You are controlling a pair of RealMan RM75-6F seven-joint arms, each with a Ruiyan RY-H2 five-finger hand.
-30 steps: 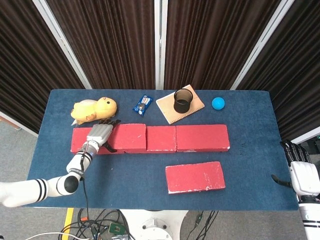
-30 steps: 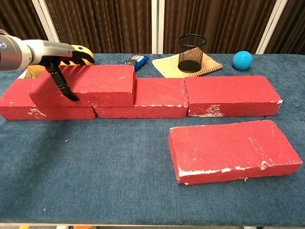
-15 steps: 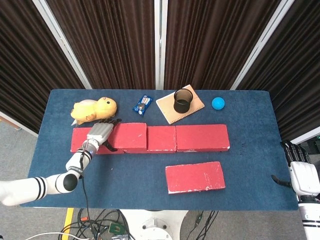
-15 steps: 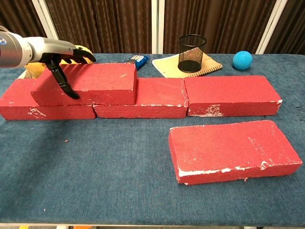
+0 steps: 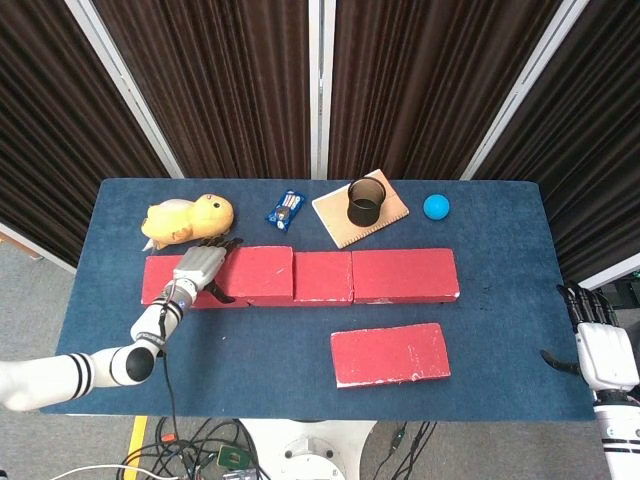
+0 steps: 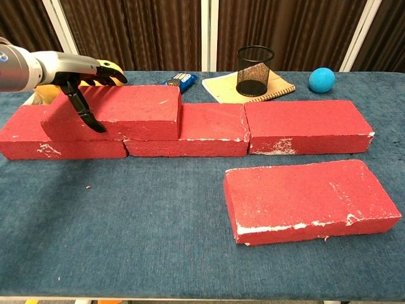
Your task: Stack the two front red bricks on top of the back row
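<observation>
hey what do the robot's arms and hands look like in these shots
The left arm is white with black rings near the wrist. A thin black cable runs along it. Its left robot hand has a silver-grey back and black fingers. The right robot hand has a white back and black fingers; its forearm below looks white with a dark band.

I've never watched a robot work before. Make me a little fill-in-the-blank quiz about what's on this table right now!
1. The left hand grips a red brick that lies on the ______ row of bricks.
2. The black mesh cup stands on a ______.
3. The small ball is ______ in colour.
4. One red brick lies alone at the ______ of the table.

Missing words: back; notebook; blue; front
</observation>
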